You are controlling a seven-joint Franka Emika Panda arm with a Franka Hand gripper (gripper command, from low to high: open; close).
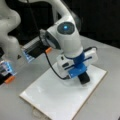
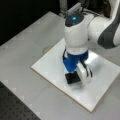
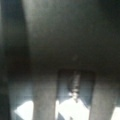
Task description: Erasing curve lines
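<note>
Blue-fingered tool (image 1: 82, 75) closed on black rectangular eraser block (image 2: 72, 78), raised over centre-right of white rectangular board (image 1: 50, 97); curve lines unseen, likely beneath; block probably light, stiff, gripped by its sides.

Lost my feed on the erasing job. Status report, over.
Tool raised over the white board, black eraser under it. No wavy line showing in both front views. Nothing else on the board.

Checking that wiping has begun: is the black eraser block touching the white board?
Not touching, it seems: in both front views the eraser block under the gripper hangs above the white board.
</note>
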